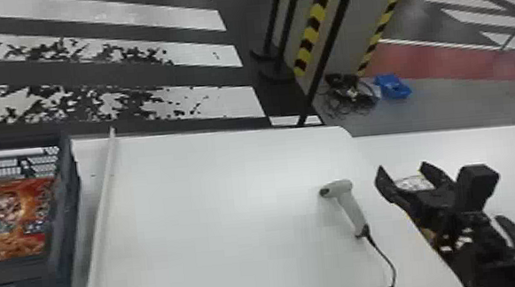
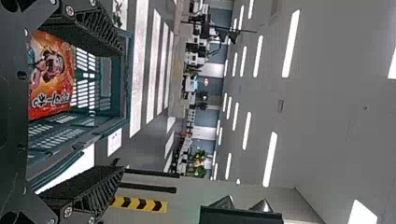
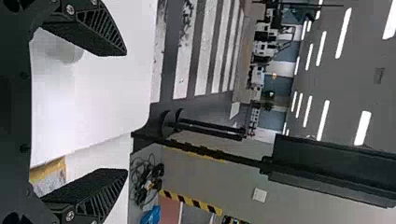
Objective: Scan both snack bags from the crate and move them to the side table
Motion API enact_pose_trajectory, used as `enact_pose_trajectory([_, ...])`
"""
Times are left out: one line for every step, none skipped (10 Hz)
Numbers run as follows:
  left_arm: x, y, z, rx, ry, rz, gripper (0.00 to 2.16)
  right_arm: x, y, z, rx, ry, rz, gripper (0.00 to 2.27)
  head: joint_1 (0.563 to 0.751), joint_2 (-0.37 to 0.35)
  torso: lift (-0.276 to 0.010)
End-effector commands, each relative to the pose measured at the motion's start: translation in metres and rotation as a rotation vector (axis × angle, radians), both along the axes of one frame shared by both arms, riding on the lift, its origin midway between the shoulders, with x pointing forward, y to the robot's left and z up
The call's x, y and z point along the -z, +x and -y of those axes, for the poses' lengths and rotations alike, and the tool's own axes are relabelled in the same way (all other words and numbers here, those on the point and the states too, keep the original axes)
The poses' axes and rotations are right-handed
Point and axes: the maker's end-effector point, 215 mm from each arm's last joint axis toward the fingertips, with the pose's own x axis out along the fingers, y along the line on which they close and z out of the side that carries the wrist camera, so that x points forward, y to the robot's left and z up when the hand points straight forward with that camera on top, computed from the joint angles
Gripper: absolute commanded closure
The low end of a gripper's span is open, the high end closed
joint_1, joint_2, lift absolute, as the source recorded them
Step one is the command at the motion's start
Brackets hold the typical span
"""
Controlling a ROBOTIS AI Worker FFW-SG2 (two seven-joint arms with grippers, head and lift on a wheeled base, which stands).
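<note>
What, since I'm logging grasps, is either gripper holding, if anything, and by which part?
Nothing is held: the left gripper and right gripper stand open, the orange snack bag lies in the crate and the barcode scanner rests on the table.

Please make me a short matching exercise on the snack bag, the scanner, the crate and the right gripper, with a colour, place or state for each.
Column one
1. Snack bag
2. Scanner
3. Crate
4. Right gripper

Column two
A. Dark, at the head view's left edge
B. Fingers apart, to the right of the scanner
C. Orange and red, inside the crate
D. Pale, lying on the white table, with a cable

Right pairs: 1-C, 2-D, 3-A, 4-B
</note>
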Motion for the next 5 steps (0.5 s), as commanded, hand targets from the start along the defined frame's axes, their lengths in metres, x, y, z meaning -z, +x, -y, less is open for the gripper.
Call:
enact_pose_trajectory([0.0,0.002,0.0,-0.002,0.0,-0.001,0.14,-0.019,0.002,-0.066,-0.058,0.104,0.061,0.11,0.695,-0.309,-0.095])
enact_pose_trajectory([0.002,0.003,0.002,0.002,0.007,-0.003,0.14,-0.023,0.005,-0.107,-0.098,0.139,0.084,0.11,0.695,-0.255,-0.095])
enact_pose_trajectory([0.002,0.004,0.003,0.004,0.01,-0.002,0.14,-0.021,0.006,-0.14,-0.122,0.17,0.098,0.11,0.695,-0.23,-0.095])
enact_pose_trajectory([0.001,0.004,0.003,0.004,0.01,-0.001,0.14,-0.035,0.007,-0.166,-0.141,0.205,0.164,0.11,0.695,-0.178,-0.095])
enact_pose_trajectory([-0.002,0.005,0.004,0.008,0.011,0.004,0.14,-0.052,0.005,-0.187,-0.142,0.253,0.251,0.11,0.695,-0.132,-0.095])
